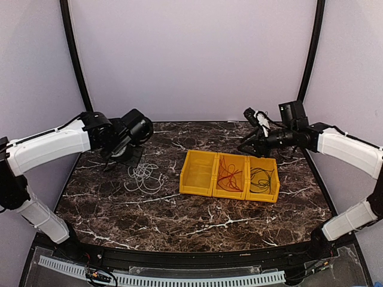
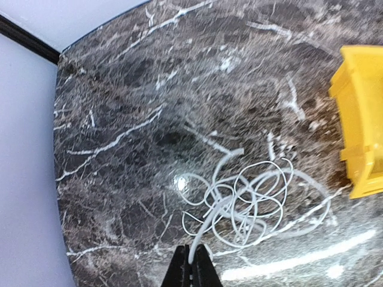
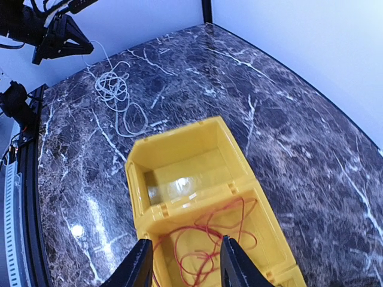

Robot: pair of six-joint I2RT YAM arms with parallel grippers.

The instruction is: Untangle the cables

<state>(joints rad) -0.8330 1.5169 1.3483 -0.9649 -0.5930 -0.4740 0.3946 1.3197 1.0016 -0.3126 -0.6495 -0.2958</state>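
Left gripper pinched on white cable end, coil at its 1 o'clock on bench, yellow bins at 3; right gripper spread above red cable

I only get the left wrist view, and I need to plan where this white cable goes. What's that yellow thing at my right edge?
Observer: It's the leftmost of three yellow bins set in a row, and that leftmost bin is empty.
Operator: What's in the other two?
Observer: A red cable lies in the middle bin, and a black cable in the right bin.
Operator: So only the white cable is left on the table. Where's the other arm?
Observer: The right gripper hangs open above the bins, holding nothing.
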